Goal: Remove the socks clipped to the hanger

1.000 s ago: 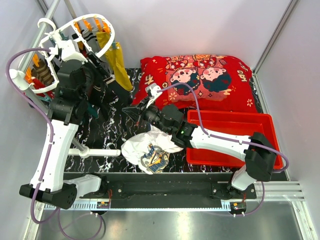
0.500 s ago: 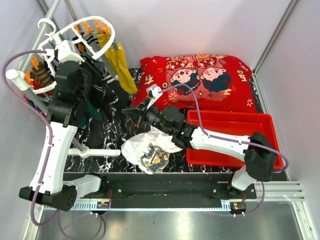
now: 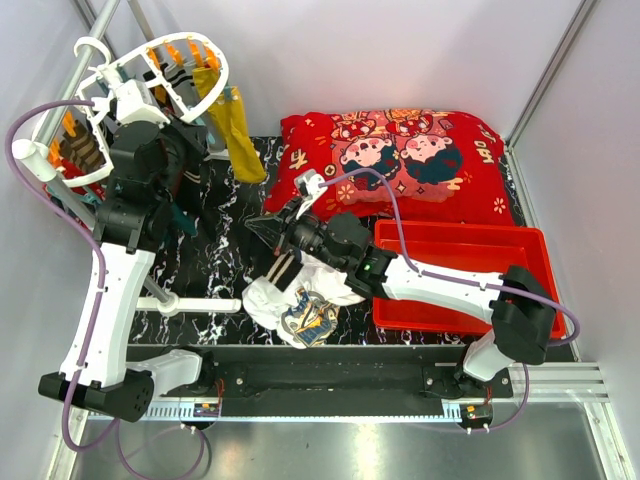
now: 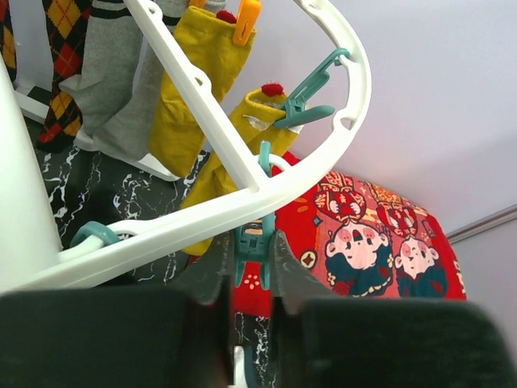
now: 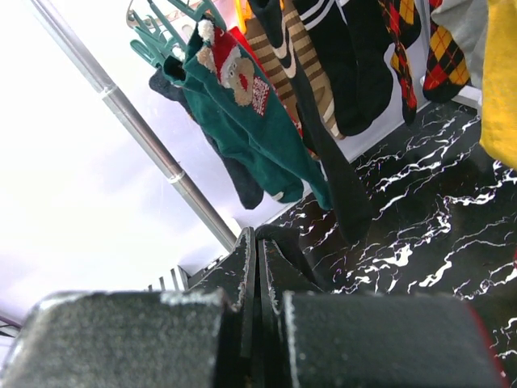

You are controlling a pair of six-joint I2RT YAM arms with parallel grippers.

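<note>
The socks (image 4: 121,73) are soft, light and floppy. They will not break, but one can drop as soon as its clip lets go. The best place to hold one is the loose end, while its clip is squeezed. They hang in a row from the white hanger (image 4: 242,202), up at the back left above the table (image 3: 225,270). A yellow sock (image 4: 190,89) hangs just above the left fingers (image 4: 214,271). Those fingers are nearly closed on a teal clip (image 4: 254,242) under the hanger's rim. The right fingers (image 5: 238,263) are shut flat together, below the hanging socks. A dark bit of cloth sits at their tips. I cannot tell if it is pinched. A black striped sock (image 3: 281,267) is right beside them.
</note>
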